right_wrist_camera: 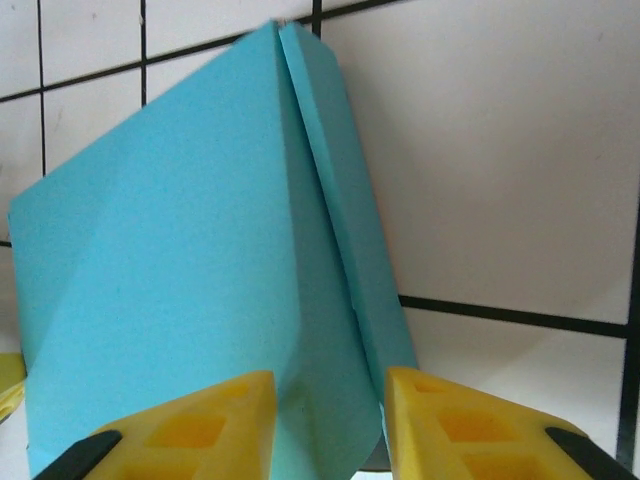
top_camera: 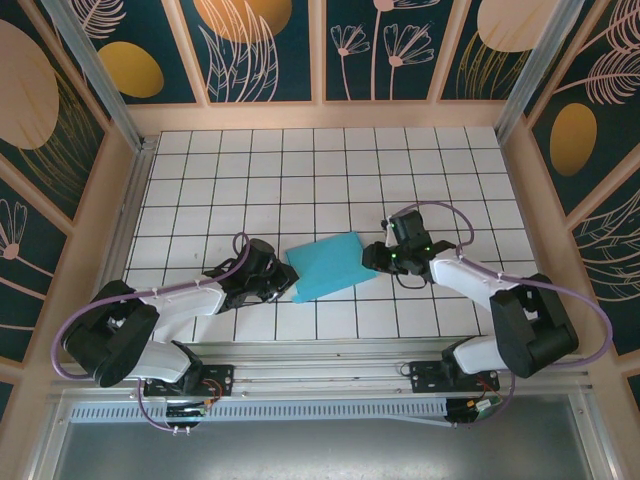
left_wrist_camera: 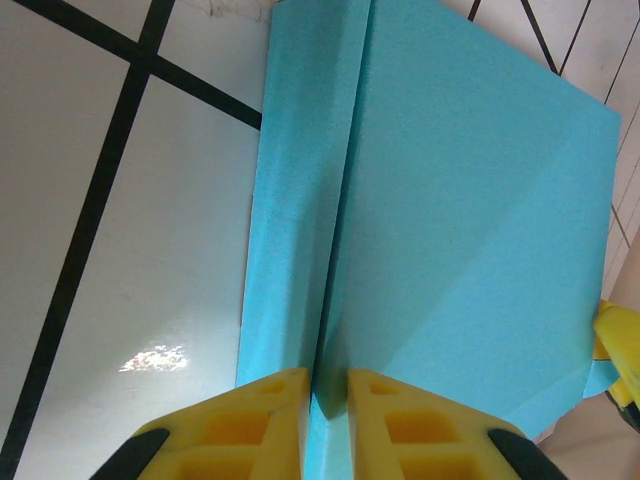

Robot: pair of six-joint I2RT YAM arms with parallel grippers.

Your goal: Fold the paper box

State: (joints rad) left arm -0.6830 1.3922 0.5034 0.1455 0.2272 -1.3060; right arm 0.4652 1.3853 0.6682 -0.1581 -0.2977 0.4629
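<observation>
The paper box (top_camera: 328, 265) lies on the table (top_camera: 300, 170) near its middle, slightly toward the near edge, between my two arms. It sits at a slant, with its left end nearer to me than its right.

From above I see only turquoise, with none of the pale side showing, so I judge that the flaps are already turned in and most of the folding is done. It already reads as one flat rectangular shape.

In the left wrist view a raised seam runs the length of the box, where a narrow strip meets the broad face. The left fingers (left_wrist_camera: 285, 405) stand almost together with that seam pinched between them, so I count this as a firm hold on the left end.

In the right wrist view the right fingers (right_wrist_camera: 240, 410) stand partly apart, one on each side of the right end of the same ridge. Cardboard fills the gap between them. I cannot tell whether they press on it or only straddle it.

The broad face shows a faint diagonal shade, which may be a slight bow in the panel. I judge that the seam is not yet lying flat. What seems left is to press the ridge down or tuck it closed, and then let go at both ends.
</observation>
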